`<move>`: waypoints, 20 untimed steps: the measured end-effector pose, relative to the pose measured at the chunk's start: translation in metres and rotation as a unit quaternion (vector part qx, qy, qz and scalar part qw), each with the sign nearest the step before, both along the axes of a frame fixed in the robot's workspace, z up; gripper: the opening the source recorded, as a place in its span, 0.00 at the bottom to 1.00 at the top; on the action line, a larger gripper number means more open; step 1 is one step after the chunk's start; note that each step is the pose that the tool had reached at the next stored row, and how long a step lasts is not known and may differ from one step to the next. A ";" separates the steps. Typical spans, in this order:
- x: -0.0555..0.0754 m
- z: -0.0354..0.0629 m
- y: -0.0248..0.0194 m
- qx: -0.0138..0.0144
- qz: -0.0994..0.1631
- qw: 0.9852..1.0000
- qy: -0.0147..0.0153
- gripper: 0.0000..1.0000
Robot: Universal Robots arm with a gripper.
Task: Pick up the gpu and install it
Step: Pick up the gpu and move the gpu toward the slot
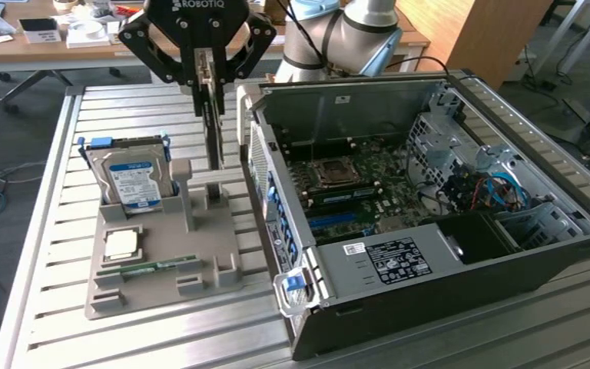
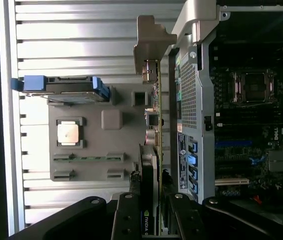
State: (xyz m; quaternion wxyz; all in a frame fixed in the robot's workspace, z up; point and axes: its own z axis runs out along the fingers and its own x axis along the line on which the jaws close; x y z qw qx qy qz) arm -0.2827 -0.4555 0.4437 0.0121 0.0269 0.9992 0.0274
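The gpu (image 1: 214, 131) hangs upright and edge-on, a thin dark card with a greenish board edge, between the two fingers (image 2: 129, 216) of the gripper (image 1: 211, 77), which are clenched on its upper part from both faces. In the wrist view the card's silver metal bracket (image 2: 151, 40) is at the end far from the gripper. The lower edge of the card is right over a slotted post of the gray holder (image 1: 213, 261); if it touches the post or is a little above it, I cannot tell. The card is between the hard drive (image 1: 131, 181) and the open computer case (image 1: 429, 254), just beside the case's perforated rear wall and outside of it. The hard drive, with a blue and white label and blue side rails, stands upright in the holder. In front of it in the exterior view, a square processor chip (image 1: 120, 244) lies flat, and near it a slim green memory stick (image 1: 160, 266) lies in its groove. Inside the case the motherboard (image 1: 356, 192) is visible with an empty processor socket. Holder and case both stand on a slatted metal table (image 1: 59, 231).
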 end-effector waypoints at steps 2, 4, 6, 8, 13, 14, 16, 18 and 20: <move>0.000 0.0022 0.0000 0.000 0.000 1.000 0.000 0.27; 0.000 0.0043 0.0000 0.000 0.000 1.000 0.000 0.27; 0.000 0.0064 0.0000 0.000 0.000 1.000 0.000 0.27; 0.000 0.0081 0.0000 0.000 0.000 1.000 0.000 0.27; 0.000 0.0112 0.0000 0.000 0.000 1.000 0.000 0.27; 0.000 0.0113 0.0000 0.000 0.000 1.000 0.000 0.27; 0.000 0.0113 0.0000 0.000 0.000 1.000 0.000 0.27; 0.000 0.0114 0.0000 0.000 0.000 1.000 0.000 0.27; 0.000 0.0114 0.0000 0.000 0.000 1.000 0.000 0.27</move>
